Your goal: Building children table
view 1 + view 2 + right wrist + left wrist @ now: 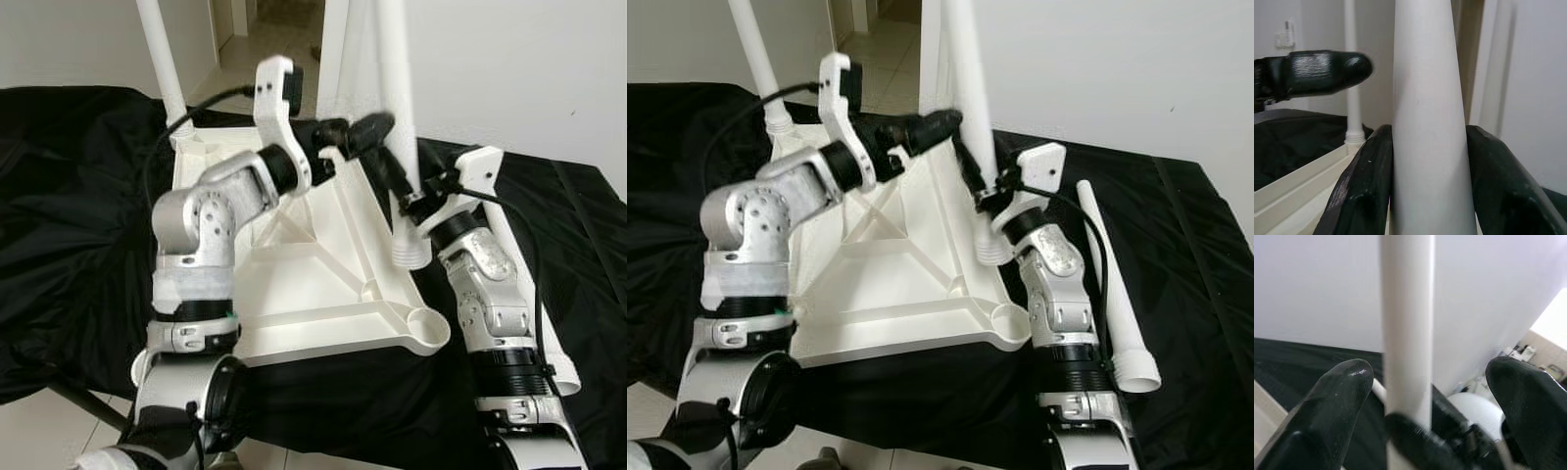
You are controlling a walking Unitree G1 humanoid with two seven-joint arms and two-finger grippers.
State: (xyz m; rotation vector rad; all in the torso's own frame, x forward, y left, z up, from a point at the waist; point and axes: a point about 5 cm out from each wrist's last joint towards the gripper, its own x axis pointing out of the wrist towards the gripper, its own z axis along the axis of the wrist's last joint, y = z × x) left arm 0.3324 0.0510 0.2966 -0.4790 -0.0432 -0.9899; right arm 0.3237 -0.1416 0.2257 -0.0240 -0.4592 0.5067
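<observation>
White plastic everywhere: the tabletop [323,284] lies upside down on a black cloth [69,196], its ribbed underside facing up, and I use it as my landmark. At its far left corner one leg [162,59] already stands upright in its socket. Along its right edge I hold a second leg [397,88] upright; its ribbed foot [411,250] hangs in the air over that edge, short of the round socket [428,323] at the near right corner.

My right end effector [402,191] is clamped on this leg low down, both fingers [1361,191] pressed to its sides. My left end effector [358,132] reaches across the tabletop to the same leg higher up, with its fingers [1337,396] spread either side of it and not touching.

I judge the step in hand to be seating the second leg. Next I would bring the foot over an empty socket, keep the leg vertical and press or twist it home.

That near socket holds nothing. A third leg [1112,294] lies loose on the cloth, just right of the tabletop.
</observation>
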